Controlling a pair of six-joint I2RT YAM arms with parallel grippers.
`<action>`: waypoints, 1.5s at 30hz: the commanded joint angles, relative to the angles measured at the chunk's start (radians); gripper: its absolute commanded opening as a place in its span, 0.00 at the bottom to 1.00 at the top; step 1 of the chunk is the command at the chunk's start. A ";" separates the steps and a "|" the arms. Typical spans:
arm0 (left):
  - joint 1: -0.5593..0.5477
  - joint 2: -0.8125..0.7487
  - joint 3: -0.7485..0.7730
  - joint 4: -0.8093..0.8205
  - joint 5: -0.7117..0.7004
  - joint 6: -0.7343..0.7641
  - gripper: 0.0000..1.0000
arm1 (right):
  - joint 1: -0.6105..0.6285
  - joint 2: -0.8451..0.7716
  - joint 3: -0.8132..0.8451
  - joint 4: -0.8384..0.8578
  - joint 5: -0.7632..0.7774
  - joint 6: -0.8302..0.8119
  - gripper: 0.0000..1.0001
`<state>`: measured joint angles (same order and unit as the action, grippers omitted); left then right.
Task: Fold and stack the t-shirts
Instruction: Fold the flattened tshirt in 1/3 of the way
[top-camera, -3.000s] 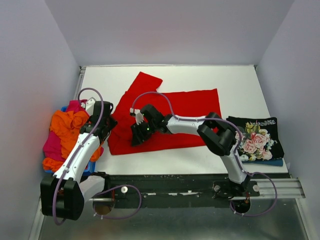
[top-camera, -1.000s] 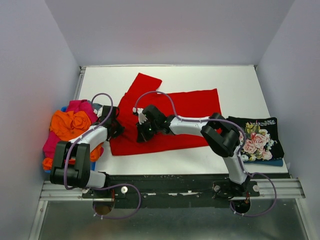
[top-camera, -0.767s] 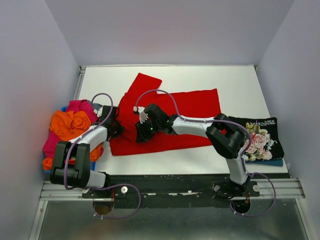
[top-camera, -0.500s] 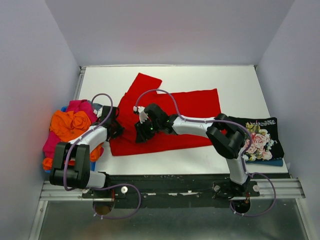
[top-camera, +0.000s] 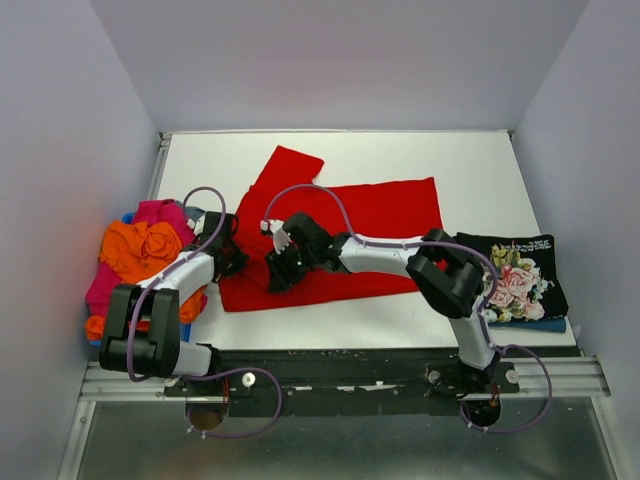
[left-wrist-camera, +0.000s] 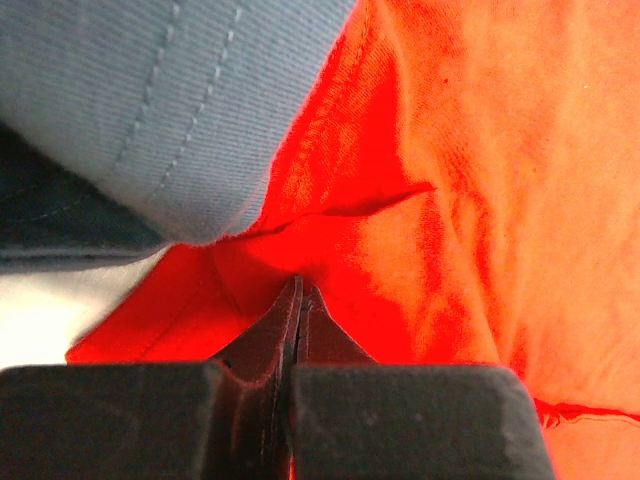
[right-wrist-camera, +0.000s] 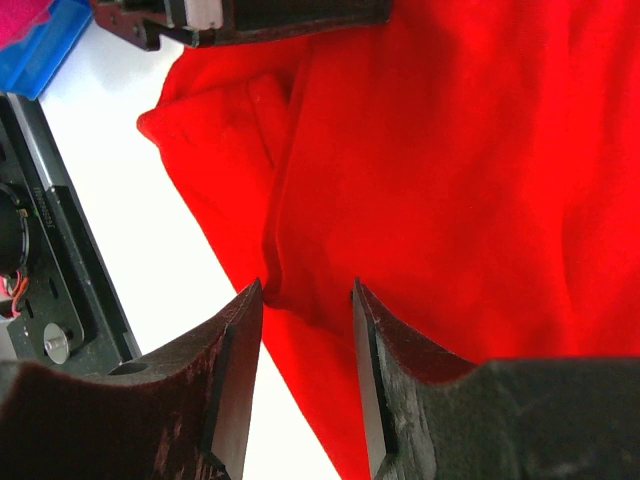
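I see the red t-shirt (top-camera: 350, 235) lying spread across the middle of the worktop (top-camera: 400, 160). One sleeve points toward the far edge and the body runs toward the right side. Its lower left corner sits close to the near edge, and both arms meet there.

The left fingers (top-camera: 237, 264) are clenched tight at the shirt's left edge. In the left wrist view the red cloth puckers straight into their tips, so I read that as a pinch on the fabric. A teal-grey t-shirt (left-wrist-camera: 150, 100) lies just beyond that pinch, overlapping the red edge.

The right fingers (top-camera: 273, 277) are parted about halfway and hold nothing. They hang low over the same corner of the red t-shirt, a little to the right of the left fingers. In the right wrist view a raised fold of red cloth runs into the gap between the two tips, with bare worktop showing on one side. I cannot tell whether the tips touch the cloth.

At the left edge of the worktop an orange t-shirt (top-camera: 140, 250) sits crumpled on top of a magenta t-shirt (top-camera: 152, 211). Near the right near corner a black floral t-shirt (top-camera: 515, 275) lies folded flat on a blue t-shirt (top-camera: 540, 325), well apart from both arms' fingers.
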<state>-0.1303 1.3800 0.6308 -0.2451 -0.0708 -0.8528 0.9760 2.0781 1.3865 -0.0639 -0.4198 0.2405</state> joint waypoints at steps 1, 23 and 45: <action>0.006 -0.012 0.009 -0.022 -0.003 0.017 0.00 | 0.027 0.014 0.031 -0.025 0.013 -0.043 0.48; 0.008 -0.021 0.014 -0.031 0.003 0.021 0.00 | 0.107 0.000 0.043 -0.056 0.251 -0.116 0.27; 0.006 -0.239 0.121 -0.143 -0.052 0.017 0.19 | -0.092 -0.017 0.118 -0.025 -0.080 0.092 0.01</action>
<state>-0.1303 1.1954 0.7269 -0.3500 -0.0856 -0.8375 0.9375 2.0697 1.4387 -0.1051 -0.3836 0.2657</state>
